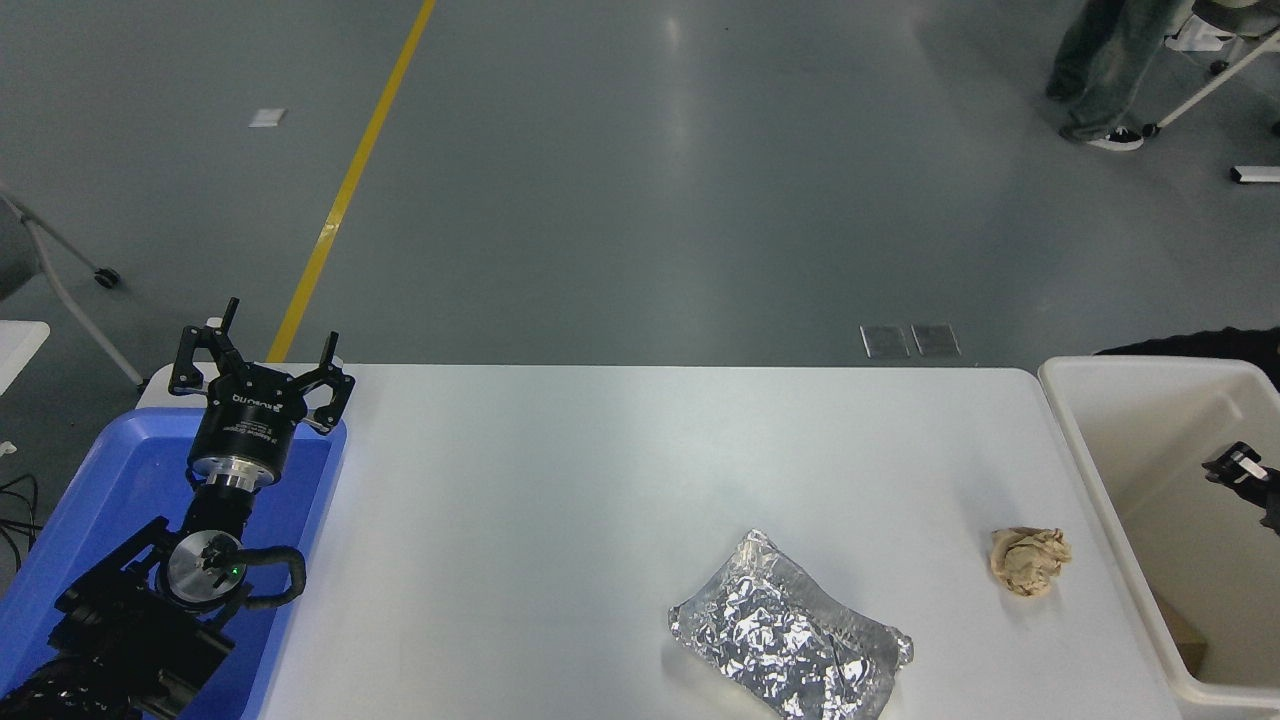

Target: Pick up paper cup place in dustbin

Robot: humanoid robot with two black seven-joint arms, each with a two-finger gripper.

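The paper cup does not show anywhere in this view. The dustbin (1140, 366), a cream-white tub, stands at the table's right end and runs off the picture's right edge. Only the tip of my right gripper (1243, 467) shows at the right edge, over the inside of the dustbin, open with nothing in it. My left gripper (258, 352) is parked open over the blue tray (95, 470) at the lower left.
A crumpled tan paper ball (1030, 560) lies on the white table (600, 480) just left of the dustbin. A crinkled silver foil packet (790, 635) lies near the front edge. A person's legs (1100, 70) are on the floor at the top right.
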